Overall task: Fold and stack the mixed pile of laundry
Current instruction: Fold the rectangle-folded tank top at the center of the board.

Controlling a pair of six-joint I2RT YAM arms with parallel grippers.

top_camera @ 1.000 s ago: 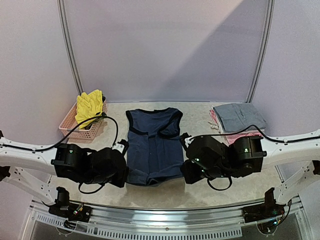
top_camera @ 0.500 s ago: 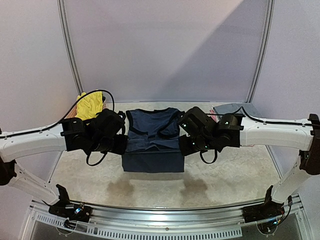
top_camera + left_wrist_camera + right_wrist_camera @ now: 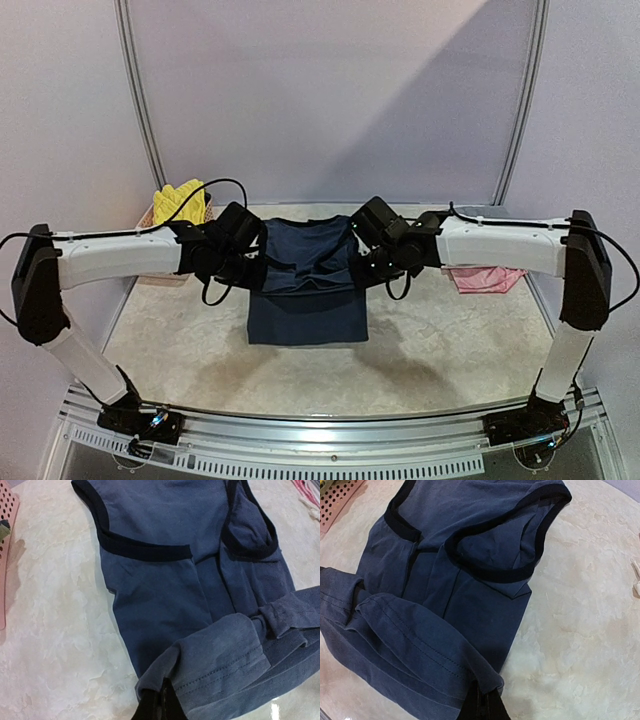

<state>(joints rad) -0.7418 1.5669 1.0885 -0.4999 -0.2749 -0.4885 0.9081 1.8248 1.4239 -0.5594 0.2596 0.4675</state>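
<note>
A navy blue top [image 3: 305, 310] lies in the middle of the table with its collar towards the back. Its bottom hem is lifted off the table, and a doubled fold hangs below the hem. My left gripper [image 3: 256, 280] is shut on the hem's left corner, and the black fingertips [image 3: 162, 707] pinch the stitched edge of the top [image 3: 155, 590]. My right gripper [image 3: 360, 278] is shut on the hem's right corner, its tips [image 3: 482, 705] under the folded cloth [image 3: 420, 630]. A bright yellow garment [image 3: 180, 200] lies in the basket. Pink pieces [image 3: 485, 280] show below the right arm.
A pink lattice basket [image 3: 150, 215] stands at the back left; its wall also shows in the left wrist view [image 3: 6, 510] and the right wrist view [image 3: 340, 500]. Bare marble table [image 3: 430, 350] lies in front of the top. Grey walls close the back.
Both arms have stretched away from the near edge towards the back. They carried the top's hem up off the table and over its lower half. Both grippers stayed shut on the hem.
</note>
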